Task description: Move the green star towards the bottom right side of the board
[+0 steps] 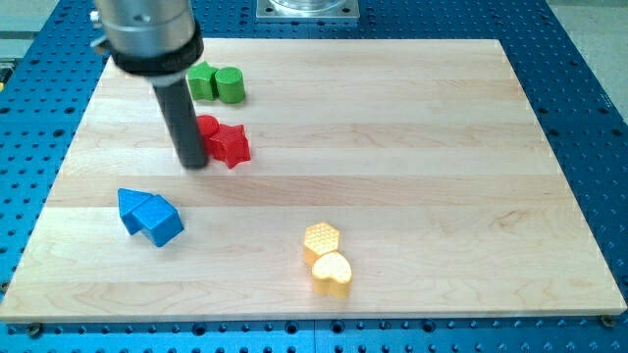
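The green star [202, 82] lies near the view's top left of the wooden board [412, 147], partly hidden behind my rod. A green cylinder [231, 85] touches its right side. My tip [194, 164] rests on the board below the green star, well apart from it. The tip is just left of a red star [232, 145] and a second red block [207, 125], whose shape I cannot make out.
Two blue blocks [133, 205] [163, 223] sit together at the left, below my tip. A yellow hexagon [321, 238] and a yellow heart [333, 275] touch each other near the bottom centre. A blue perforated table [589, 118] surrounds the board.
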Available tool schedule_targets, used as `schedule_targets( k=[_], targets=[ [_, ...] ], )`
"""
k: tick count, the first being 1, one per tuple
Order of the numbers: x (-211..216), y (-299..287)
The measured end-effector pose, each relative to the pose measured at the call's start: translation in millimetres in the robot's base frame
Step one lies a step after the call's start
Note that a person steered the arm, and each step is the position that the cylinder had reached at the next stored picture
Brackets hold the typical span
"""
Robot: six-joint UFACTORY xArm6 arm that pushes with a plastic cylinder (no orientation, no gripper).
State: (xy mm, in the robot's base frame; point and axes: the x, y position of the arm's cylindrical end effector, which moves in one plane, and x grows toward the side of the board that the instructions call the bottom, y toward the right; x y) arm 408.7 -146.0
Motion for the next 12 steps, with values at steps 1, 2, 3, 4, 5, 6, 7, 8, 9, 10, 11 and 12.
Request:
schedule_targets(
  k=[1, 2, 3, 4, 5, 6, 7, 8, 9, 10, 11, 12],
  targets=[
    [-76, 0],
    [-103, -39],
    [-119, -65],
    [-151, -41],
    [-151, -30],
    [-100, 52],
    [-55, 131],
    [10, 167],
    [71, 218],
    [51, 180],
    [32, 128],
    [-13, 154]
  ],
)
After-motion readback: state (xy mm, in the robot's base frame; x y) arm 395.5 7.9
